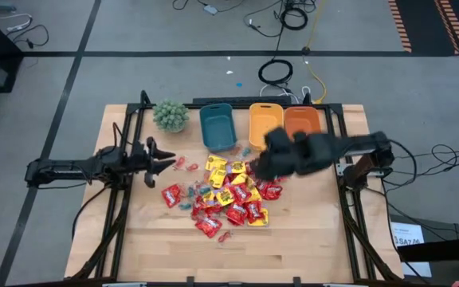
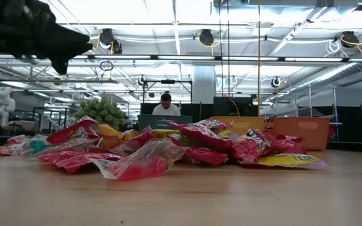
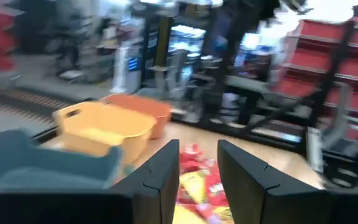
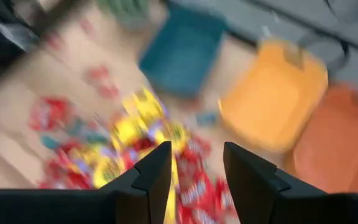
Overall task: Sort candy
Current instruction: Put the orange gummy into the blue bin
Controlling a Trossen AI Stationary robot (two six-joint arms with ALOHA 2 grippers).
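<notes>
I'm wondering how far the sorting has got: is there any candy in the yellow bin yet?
No. From above, the yellow bin shows only its bare inside, while the candy lies heaped on the table.

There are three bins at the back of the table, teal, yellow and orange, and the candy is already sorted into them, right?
Not quite. The teal bin, yellow bin and orange bin do stand at the back, but the candy isn't sorted into them. It lies in a heap on the table, as the high view shows.
</notes>
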